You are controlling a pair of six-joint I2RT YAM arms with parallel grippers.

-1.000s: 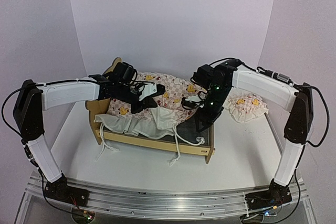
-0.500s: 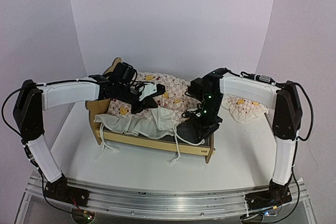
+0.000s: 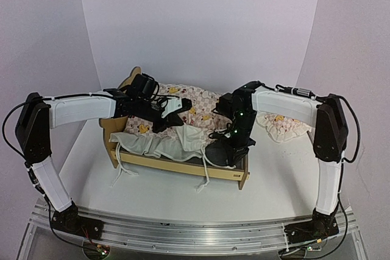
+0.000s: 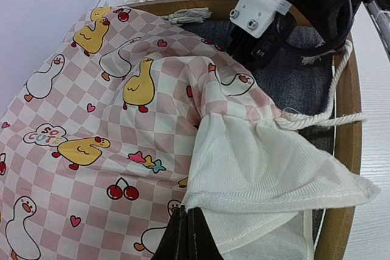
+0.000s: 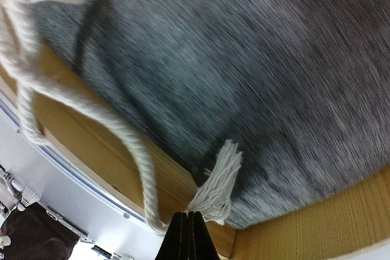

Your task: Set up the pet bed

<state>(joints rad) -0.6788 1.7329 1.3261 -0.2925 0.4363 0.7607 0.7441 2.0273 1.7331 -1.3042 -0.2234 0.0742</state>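
The pet bed (image 3: 177, 166) is a light-wood frame with an eared headboard (image 3: 131, 78) and a dark grey base (image 5: 244, 59). The pink duck quilt (image 3: 201, 105) lies bunched over it, cream ruffle (image 4: 262, 162) turned up. My left gripper (image 4: 186, 235) is shut on the ruffle's hem and holds it above the bed's middle (image 3: 173, 117). My right gripper (image 3: 226, 153) is low at the bed's right end, its jaws pressed together (image 5: 189, 235). A white cord (image 5: 131, 144) and its tassel (image 5: 219, 181) lie right at the tips over the wooden rail (image 5: 177, 184). No cord shows between the fingers.
The matching pillow (image 3: 286, 123) lies on the table right of the bed, behind my right arm. More white cords (image 3: 122, 172) hang over the bed's front rail onto the table. White walls close in on three sides.
My right gripper has dropped a little at the bed's right end and its jaws have closed. The left arm has held still with the ruffle.
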